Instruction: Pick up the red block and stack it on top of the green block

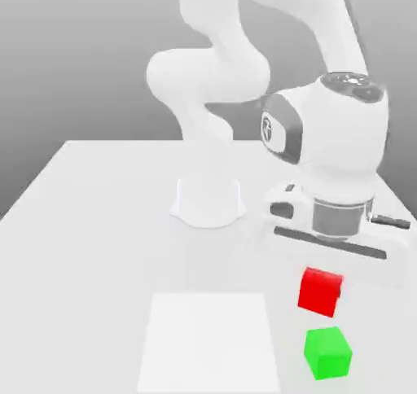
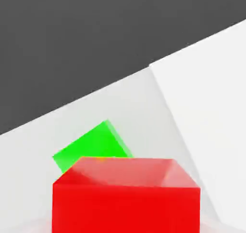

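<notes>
White Panda arm is reaching over the white table, its hand pointing down toward the exterior view's right side. The jaws are standing closed tight on the red block, which is hanging just under the hand; the fingers themselves are mostly washed out against the pale table in the exterior view. The red block is sitting slightly tilted in the grip and appears to be off the table surface, though the gap beneath it is hard to judge. The green block is resting on the table near the front edge, just beside and in front of the red one, the two looking apart and not touching in the exterior view. In the hand view the red block is sitting close to the camera, with the green block lying beyond and partly hidden behind its upper edge. A flat white square patch is lying on the table toward the exterior view's left of both blocks, and it is showing as a brighter panel in the hand view. The arm's round base is standing farther back on the table.
</notes>
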Robot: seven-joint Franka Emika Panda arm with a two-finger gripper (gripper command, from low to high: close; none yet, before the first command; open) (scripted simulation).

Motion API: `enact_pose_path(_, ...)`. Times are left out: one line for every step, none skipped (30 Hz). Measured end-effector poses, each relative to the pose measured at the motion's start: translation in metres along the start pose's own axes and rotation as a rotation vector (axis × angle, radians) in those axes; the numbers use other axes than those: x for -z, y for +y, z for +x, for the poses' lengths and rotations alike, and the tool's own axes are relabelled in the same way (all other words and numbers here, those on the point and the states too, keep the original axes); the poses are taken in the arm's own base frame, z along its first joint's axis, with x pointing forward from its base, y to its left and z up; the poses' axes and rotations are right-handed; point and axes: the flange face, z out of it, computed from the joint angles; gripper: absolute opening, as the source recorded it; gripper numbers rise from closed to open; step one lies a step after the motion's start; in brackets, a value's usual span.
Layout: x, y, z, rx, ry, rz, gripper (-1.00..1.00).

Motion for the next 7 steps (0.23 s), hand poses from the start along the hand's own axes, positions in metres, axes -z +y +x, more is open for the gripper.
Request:
enact_pose_path(-0.011,-0.002,0.0,0.001,0.001,0.001,-1.0)
enact_pose_path(-0.022,-0.002,-0.001,0.002,0.001,0.001,-1.0)
enact_pose_path(-0.035,-0.002,-0.001,0.003,0.001,0.0,-1.0)
enact_pose_path(-0.044,-0.002,-0.001,0.004,0.001,-0.001,1.0)
enact_pose_path(-0.044,-0.002,-0.001,0.004,0.001,-0.001,1.0)
enact_pose_path(-0.044,-0.002,-0.001,0.004,0.001,-0.001,1.0)
enact_pose_path(-0.044,-0.002,-0.001,0.004,0.001,-0.001,1.0)
